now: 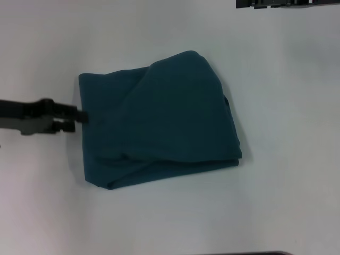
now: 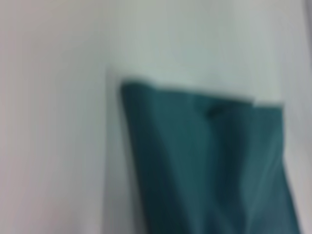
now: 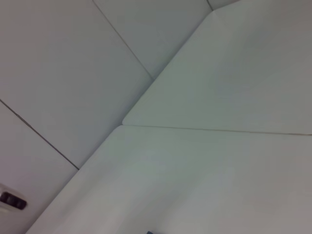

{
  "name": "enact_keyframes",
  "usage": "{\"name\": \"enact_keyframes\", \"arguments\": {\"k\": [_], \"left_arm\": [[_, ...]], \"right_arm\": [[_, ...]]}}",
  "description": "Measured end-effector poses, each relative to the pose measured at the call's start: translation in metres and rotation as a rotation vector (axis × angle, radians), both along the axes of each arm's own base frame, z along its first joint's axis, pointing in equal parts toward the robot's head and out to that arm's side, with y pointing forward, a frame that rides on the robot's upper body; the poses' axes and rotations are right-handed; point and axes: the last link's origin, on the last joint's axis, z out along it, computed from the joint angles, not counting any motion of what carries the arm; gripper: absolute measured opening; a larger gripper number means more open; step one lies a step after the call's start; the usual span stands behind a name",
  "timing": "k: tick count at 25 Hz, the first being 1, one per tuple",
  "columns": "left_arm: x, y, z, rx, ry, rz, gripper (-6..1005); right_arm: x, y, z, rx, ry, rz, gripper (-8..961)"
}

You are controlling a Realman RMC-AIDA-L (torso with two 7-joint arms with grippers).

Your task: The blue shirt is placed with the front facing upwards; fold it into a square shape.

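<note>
- Head view: the blue shirt (image 1: pixel 159 119) lies in the middle of the white counter (image 1: pixel 287 202), already folded into a thick, roughly square bundle with only plain fabric on top – no lettering shows. The upper layers bulge and crease toward the far right corner, and lower layers stick out along the near edge, so I judge the square is nearly made but not neat.
- Head view: the left tool (image 1: pixel 79 118) reaches in from the left, its tip at the middle of the shirt's left edge, held a little above it. Whether its fingers are apart or together I cannot tell – the dark tip merges with the cloth's edge. Its downward-slanting approach suits pinching or tucking that edge, which I take to be why it is moving there.
- Left wrist view: only the shirt (image 2: pixel 209 170) and bare counter (image 2: pixel 53 122) show. A folded corner with a small dark crease points toward the camera, which fits the arm being close to the edge of the cloth.
- Right wrist view: pale surfaces, seams (image 3: pixel 219 170) and a small dark fitting appear, no shirt. The right tool shows only at the top-right edge of the head view, so that arm seems parked well away, leaving the left arm to work alone.
</note>
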Motion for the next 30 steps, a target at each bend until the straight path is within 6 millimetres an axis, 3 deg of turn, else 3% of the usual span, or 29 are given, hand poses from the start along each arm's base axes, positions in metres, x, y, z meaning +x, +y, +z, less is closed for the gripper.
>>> {"name": "enact_keyframes", "arguments": {"k": [3,6,12,25,27,30], "left_arm": [[0.005,0.002,0.012,0.096,-0.071,0.004,468],[0.013,0.002,0.008,0.118,-0.161,0.003,631],[0.016,-0.003,-0.021,0.033,-0.25,0.064,636],[-0.001,-0.01,-0.039,-0.008,-0.163,0.136,641],[0.003,-0.012,-0.039,-0.023,-0.179,0.115,641],[0.006,-0.016,-0.022,0.01,-0.239,0.084,640]], "right_arm": [[0.0,0.0,0.0,-0.001,0.0,0.0,941],[0.001,0.0,-0.001,-0.006,0.004,-0.005,941],[0.003,-0.001,-0.004,-0.015,0.01,-0.014,942],[0.006,-0.002,0.0,-0.011,0.004,-0.02,942],[0.006,-0.002,0.0,-0.011,0.003,-0.02,942],[0.005,-0.001,0.0,-0.01,0.002,-0.017,942]]}}
